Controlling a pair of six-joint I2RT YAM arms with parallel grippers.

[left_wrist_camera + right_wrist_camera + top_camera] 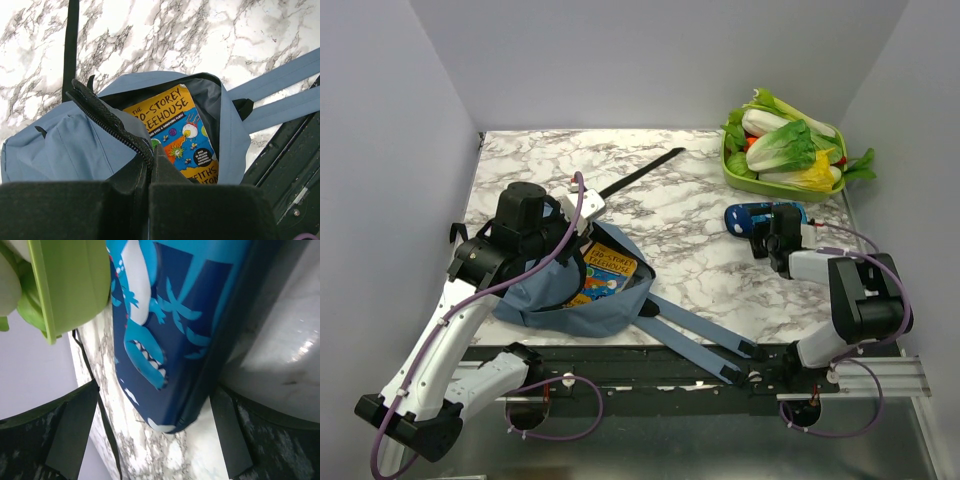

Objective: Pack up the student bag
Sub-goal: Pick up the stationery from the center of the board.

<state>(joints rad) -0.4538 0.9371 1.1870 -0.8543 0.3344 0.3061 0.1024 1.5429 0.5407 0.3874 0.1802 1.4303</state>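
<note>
The student bag (552,292) lies at the front left of the marble table with its mouth open. A yellow and blue book (606,272) sits inside it. In the left wrist view my left gripper (149,161) is shut on the black zipper edge of the student bag (70,150), holding the flap up over the book (176,134). At the right, a dark blue pencil case (760,215) with a dinosaur print lies on the table. My right gripper (767,240) is open, and the end of the pencil case (170,330) sits between its fingers (70,435).
A green tray (730,170) piled with leafy vegetables stands at the back right, close to the pencil case. A long black strap (642,174) runs across the table's middle. The bag's two blue shoulder straps (705,335) trail toward the near edge.
</note>
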